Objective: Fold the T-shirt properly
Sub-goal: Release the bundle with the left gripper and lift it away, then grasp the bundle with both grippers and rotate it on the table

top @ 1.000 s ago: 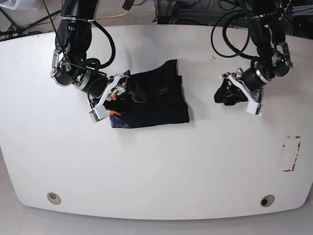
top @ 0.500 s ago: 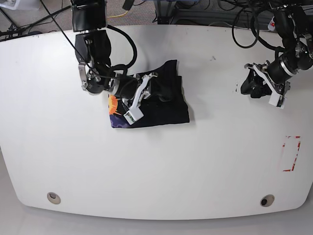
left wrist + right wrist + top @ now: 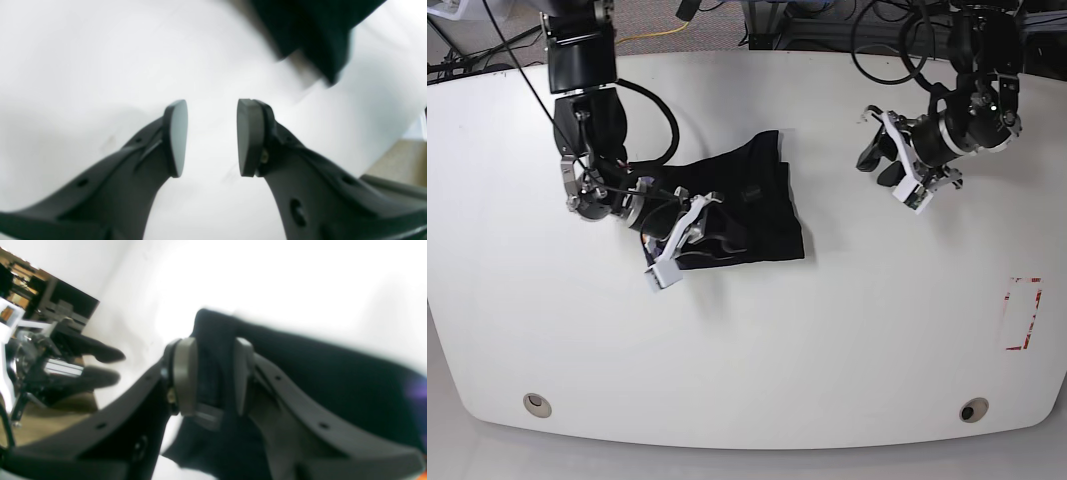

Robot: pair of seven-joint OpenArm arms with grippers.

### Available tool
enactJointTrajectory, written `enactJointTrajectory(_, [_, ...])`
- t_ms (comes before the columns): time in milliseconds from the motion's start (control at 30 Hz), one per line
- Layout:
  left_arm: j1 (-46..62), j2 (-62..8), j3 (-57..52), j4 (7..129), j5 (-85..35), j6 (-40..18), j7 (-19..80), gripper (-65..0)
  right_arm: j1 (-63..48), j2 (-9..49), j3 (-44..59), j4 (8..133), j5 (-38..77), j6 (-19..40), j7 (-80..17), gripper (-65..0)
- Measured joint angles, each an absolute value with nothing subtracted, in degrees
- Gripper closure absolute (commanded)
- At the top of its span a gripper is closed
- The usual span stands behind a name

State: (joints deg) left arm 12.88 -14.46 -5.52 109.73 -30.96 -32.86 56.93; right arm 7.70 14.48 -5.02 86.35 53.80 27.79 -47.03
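both arms are showing glossy black housings with black cables looping off them and white brackets at the wrists. the left gripper (image 3: 212,136) and right gripper (image 3: 209,376) are wearing dark grey fingers with small holes and flat oval pads.

A black T-shirt (image 3: 752,205) is seen on a white table (image 3: 747,340). A red-marked patch (image 3: 1022,315) is shown near the table's edge. Both grippers' fingers (image 3: 175,136) are dark grey.
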Motion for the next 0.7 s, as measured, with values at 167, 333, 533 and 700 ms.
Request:
enactJointTrajectory(167, [9.5,-10.8,1.7,109.9,-24.4,-32.8,56.3,-22.5,8.1,19.0,-0.6,85.7,52.2,25.5,-47.8,-17.6])
enactJointTrajectory(333, [6.9,-4.8,8.4,109.7,-17.6,-32.9,56.5,-22.5,10.8,20.5,-0.7,82.3,49.2,26.2,-47.5,-17.4])
enactJointTrajectory(533, [6.0,1.3,14.0,106.4,-7.7,-32.9,56.1,-22.5,13.5,20.3,-0.8,75.6,38.8,26.4,-46.4,-17.4])
enactJointTrajectory(700, [4.6,3.2,16.2,102.2,-4.2,-32.9,56.1,-22.5,16.0,18.7,-0.8,72.2,31.9,31.1,-44.7,-17.4])
